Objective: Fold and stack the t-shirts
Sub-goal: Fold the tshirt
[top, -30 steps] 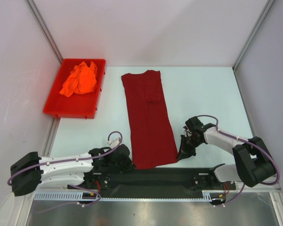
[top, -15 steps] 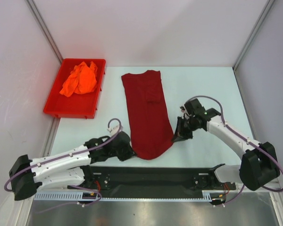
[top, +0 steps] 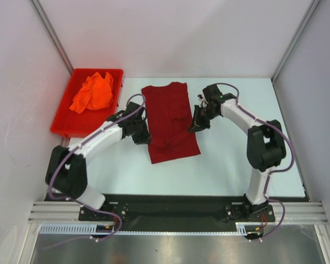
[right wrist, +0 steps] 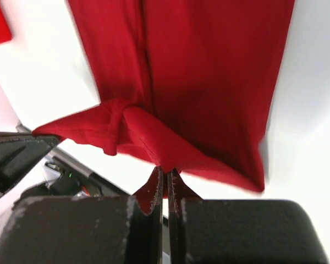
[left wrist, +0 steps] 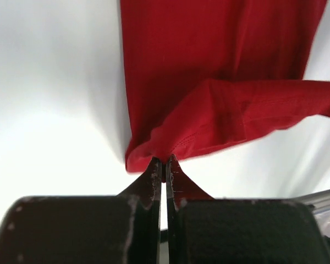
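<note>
The maroon t-shirt (top: pixel 170 110) lies as a soft band on the pale tabletop (top: pixel 236 159), its lower part doubled back over the rest in a loose fold with a stitched hem showing. The left gripper (left wrist: pixel 164 165) and the right gripper (right wrist: pixel 165 175) are each pinched tight on a corner of that hem (one at either side edge of the cloth). The orange t-shirt (top: pixel 92 92) sits crumpled in the rigid red plastic bin (top: pixel 82 133) at the far left
</note>
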Motion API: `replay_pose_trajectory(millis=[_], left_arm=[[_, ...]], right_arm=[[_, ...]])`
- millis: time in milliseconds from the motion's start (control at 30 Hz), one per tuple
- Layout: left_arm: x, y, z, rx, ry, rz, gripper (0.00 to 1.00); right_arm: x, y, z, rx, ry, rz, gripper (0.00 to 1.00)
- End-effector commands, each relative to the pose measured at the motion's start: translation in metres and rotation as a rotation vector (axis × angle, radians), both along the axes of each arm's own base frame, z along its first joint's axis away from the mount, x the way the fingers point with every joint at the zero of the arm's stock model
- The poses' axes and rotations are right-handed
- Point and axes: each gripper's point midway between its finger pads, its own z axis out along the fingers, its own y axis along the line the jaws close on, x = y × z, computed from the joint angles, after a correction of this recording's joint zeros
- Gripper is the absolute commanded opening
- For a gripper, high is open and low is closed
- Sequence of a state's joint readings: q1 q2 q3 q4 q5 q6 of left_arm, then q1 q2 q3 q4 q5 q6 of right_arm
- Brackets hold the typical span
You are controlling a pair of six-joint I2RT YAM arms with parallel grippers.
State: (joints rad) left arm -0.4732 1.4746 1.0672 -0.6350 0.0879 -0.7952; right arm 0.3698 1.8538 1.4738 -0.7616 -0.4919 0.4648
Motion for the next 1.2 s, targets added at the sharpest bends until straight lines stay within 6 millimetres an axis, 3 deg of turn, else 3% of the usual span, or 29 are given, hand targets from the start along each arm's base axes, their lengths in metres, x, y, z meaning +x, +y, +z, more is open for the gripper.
replay_pose_trajectory(millis=[0,33,100,200,400,600,967,1100,1167], left_arm=[[0.027,-0.006,0.011,0.015,-0.044,-0.143,0.00],[0.034,-0.003,0.000,0.033,-0.023,-0.145,0.00],[0.052,-0.002,0.004,0.029,-0.041,-0.136,0.00],[0.070,-0.003,0.001,0.021,-0.040,-0.132,0.00],[0.094,-0.005,-0.003,0.015,-0.032,-0.127,0.00],[0.105,-0.007,-0.017,0.019,-0.004,-0.130,0.00],[0.112,0.009,-0.036,0.037,0.044,-0.073,0.00],[0.115,0.011,-0.043,0.026,0.064,-0.064,0.00],[0.116,0.010,-0.046,0.028,0.071,-0.066,0.09]], right_arm=[[0.031,0.011,0.008,0.030,-0.050,0.029,0.00],[0.036,0.012,-0.004,0.021,-0.023,0.029,0.00],[0.049,0.014,0.001,0.027,-0.035,0.022,0.00],[0.059,0.009,-0.011,0.011,-0.010,0.002,0.00],[0.076,-0.004,-0.019,0.019,0.005,-0.033,0.00],[0.087,-0.011,-0.028,0.024,0.015,-0.044,0.00],[0.108,-0.011,-0.049,0.078,0.051,-0.041,0.00],[0.113,-0.012,-0.053,0.086,0.060,-0.049,0.07],[0.116,-0.012,-0.055,0.085,0.060,-0.048,0.13]])
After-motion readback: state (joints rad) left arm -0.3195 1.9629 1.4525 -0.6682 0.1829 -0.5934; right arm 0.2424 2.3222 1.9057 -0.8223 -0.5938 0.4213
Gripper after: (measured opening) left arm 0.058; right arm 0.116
